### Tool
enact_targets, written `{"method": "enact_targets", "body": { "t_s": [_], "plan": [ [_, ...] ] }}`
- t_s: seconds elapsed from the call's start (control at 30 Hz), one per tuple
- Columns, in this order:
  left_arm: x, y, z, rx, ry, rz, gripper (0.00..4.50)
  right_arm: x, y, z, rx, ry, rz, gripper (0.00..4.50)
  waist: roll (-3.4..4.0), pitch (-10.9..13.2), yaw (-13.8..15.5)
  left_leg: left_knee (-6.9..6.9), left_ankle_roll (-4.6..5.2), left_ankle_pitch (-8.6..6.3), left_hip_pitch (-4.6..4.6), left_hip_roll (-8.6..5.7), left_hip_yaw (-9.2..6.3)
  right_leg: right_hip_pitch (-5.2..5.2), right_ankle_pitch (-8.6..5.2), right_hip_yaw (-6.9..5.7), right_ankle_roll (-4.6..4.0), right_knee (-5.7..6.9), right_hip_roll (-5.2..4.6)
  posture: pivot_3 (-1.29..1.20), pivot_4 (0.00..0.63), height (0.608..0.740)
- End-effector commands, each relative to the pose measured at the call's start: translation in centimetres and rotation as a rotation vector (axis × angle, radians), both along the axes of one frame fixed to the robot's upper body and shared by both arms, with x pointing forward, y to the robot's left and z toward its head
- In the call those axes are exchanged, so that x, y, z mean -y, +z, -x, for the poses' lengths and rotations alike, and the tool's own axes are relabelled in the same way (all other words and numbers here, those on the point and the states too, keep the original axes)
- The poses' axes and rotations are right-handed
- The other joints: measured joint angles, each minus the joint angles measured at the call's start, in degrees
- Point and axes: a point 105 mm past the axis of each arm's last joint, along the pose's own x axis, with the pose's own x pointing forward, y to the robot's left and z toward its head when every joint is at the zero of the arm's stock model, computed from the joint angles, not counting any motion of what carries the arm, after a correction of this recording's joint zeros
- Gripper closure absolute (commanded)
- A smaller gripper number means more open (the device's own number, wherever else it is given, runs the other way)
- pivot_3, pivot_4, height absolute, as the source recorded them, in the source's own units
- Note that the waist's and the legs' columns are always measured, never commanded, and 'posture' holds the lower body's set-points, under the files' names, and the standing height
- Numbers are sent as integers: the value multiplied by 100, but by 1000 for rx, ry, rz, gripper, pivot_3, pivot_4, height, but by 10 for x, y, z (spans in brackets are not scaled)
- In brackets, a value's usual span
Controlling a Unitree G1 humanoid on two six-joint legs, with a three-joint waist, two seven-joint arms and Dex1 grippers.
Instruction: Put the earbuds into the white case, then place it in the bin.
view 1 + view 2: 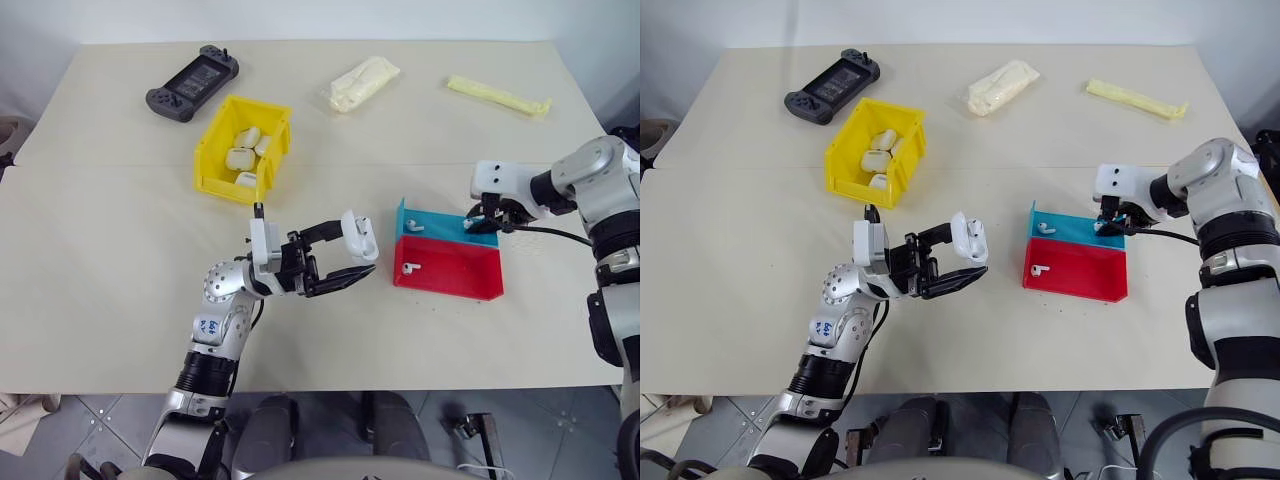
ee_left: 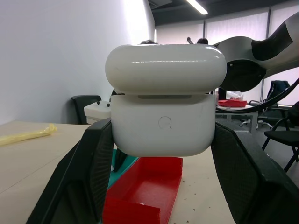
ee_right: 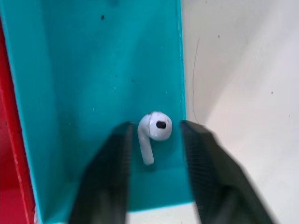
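- Earbuds: one earbud [image 3: 154, 133] lies on the floor of the blue tray [image 1: 440, 228], at the right of centre in the head view, directly between the two black fingers of the right tool [image 3: 154, 172].
- Right tool: its fingers flank the earbud with a narrow gap on each side; they look not yet clamped on it, so no grip can be claimed.
- Long axis: the earbud's stem runs down the wrist frame, roughly along the fingers' own length, with the rounded head uppermost and its dark port facing the camera. The fingers would therefore close across the short width, which is the relation this pick turns on.
- Margin: the earbud sits just beside the tray's right-hand wall, leaving little room for the finger on that side.
- Others: a second earbud [image 1: 416, 226] lies at the blue tray's left end, and a third [image 1: 410, 266] in the adjoining red tray [image 1: 450, 272] below it.
- White case [image 1: 360, 236]: held at frame centre, clear of the surface, in the left tool [image 1: 352, 258], which is closed on its body; the lid is flipped up and the opening faces right, toward the trays.
- Nearer arm: the right, already in the tray; the left waits with the case.
- Bin [image 1: 215, 150]: upper left on the surface, yellow, already holding several white cases.
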Motion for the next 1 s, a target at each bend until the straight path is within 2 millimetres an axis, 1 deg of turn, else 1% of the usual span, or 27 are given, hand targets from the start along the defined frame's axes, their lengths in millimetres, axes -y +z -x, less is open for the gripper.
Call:
{"method": "enact_targets", "body": {
  "t_s": [0.03,0.27,0.33,0.43,0.5,0.57,0.6,0.67,0.7,0.73,0.83,0.87,0.97,1.0],
  "plan": [
    [-1,11,4,56,-1,11,1730,2,0,-1,7,-16,-2,3841,0,0,1,0,0,0,0,0,0,1,0,0,0,0,0,0,150,740],
    [-1,12,2,58,2,9,1730,1,0,-1,7,-17,-7,3841,0,0,-2,0,0,0,1,0,0,1,0,0,0,1,0,0,150,740],
    [-1,12,2,59,1,9,1730,1,1,-1,9,-15,-17,3998,0,0,-2,0,0,0,1,0,0,1,0,0,0,1,0,0,150,740],
    [-1,12,3,58,-1,8,1730,-2,9,-2,38,-17,-60,3998,0,0,-1,0,0,0,1,0,0,1,0,0,0,1,0,0,150,740],
    [-1,12,3,57,-4,9,1730,-4,26,-4,86,-18,-120,3998,0,0,-1,0,0,0,1,0,0,0,0,0,0,1,0,0,150,740],
    [-1,12,4,56,-7,8,1730,-8,49,2,137,14,-215,3998,5,3,0,0,0,0,-1,0,0,-1,0,0,0,1,0,0,150,740],
    [-1,12,4,54,-9,8,1730,-10,57,8,143,35,-267,3998,7,4,8,0,0,0,-1,0,0,-2,0,1,0,1,0,0,150,740],
    [0,12,4,51,-19,3,1730,-17,69,27,137,87,-395,3998,9,6,58,0,0,0,-4,0,-3,-2,0,-1,0,0,0,0,150,740],
    [-1,12,4,50,-22,2,1730,-19,72,34,131,100,-431,3998,9,6,76,1,0,0,-7,0,-9,-1,0,-8,0,-1,0,0,150,740],
    [-1,12,4,49,-25,2,1730,-26,75,43,132,122,-502,3998,9,6,102,1,0,0,-7,-1,-8,-1,0,-12,0,-2,-1,0,150,740],
    [1,13,2,49,-37,9,1730,-51,85,66,150,176,-787,3998,8,6,133,3,0,0,-5,0,-5,1,0,-11,0,0,-1,0,150,740],
    [2,14,2,49,-39,11,1730,-56,87,71,148,175,-848,3998,8,6,137,4,0,0,-3,1,-7,3,0,-12,0,2,-1,0,150,740],
    [3,19,3,54,-61,41,1730,-76,95,89,127,157,-1111,3998,9,6,154,12,-1,0,1,1,-4,1,0,-7,-1,15,-1,0,150,740],
    [2,23,3,50,-65,67,1730,-84,96,97,80,149,-1208,3998,9,6,157,13,-2,0,0,1,-4,0,1,-6,-1,16,-1,0,150,740]
  ]
}}
